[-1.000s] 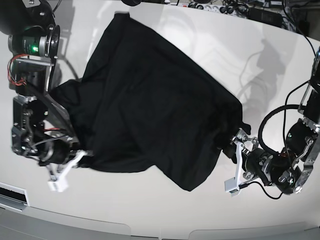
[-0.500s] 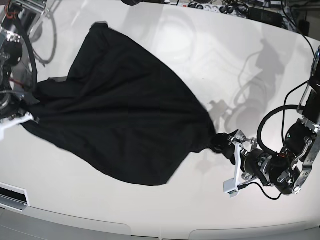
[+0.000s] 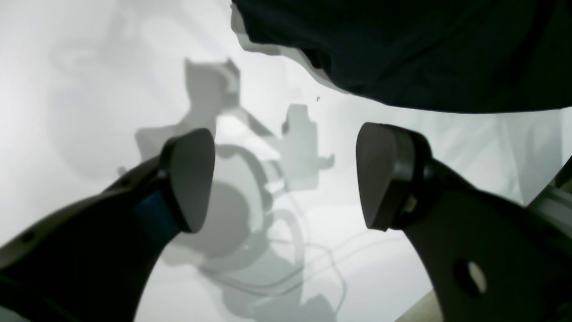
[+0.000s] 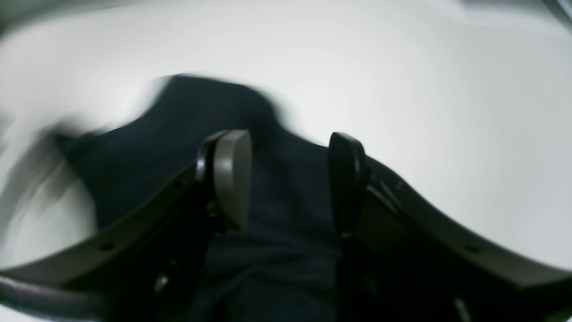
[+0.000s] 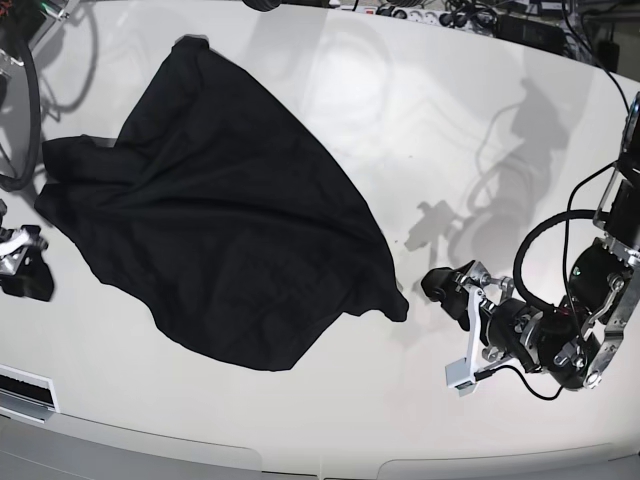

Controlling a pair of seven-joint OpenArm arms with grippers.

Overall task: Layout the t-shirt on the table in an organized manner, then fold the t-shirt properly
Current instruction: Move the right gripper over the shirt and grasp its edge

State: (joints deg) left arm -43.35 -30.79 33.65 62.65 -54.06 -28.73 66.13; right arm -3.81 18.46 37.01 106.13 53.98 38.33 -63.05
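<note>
Black t-shirt (image 5: 220, 210) lies rumpled; with both grippers' jaws spread and empty, its hem corners should be regrasped and pulled flat.

The glossy white tabletop (image 5: 300, 420) carries a black t-shirt (image 5: 220, 230), spread in loose wrinkles across its left half (as the base view has it). The tabletop's right half shows only arm shadows. Its curved edge runs along the bottom.
</note>
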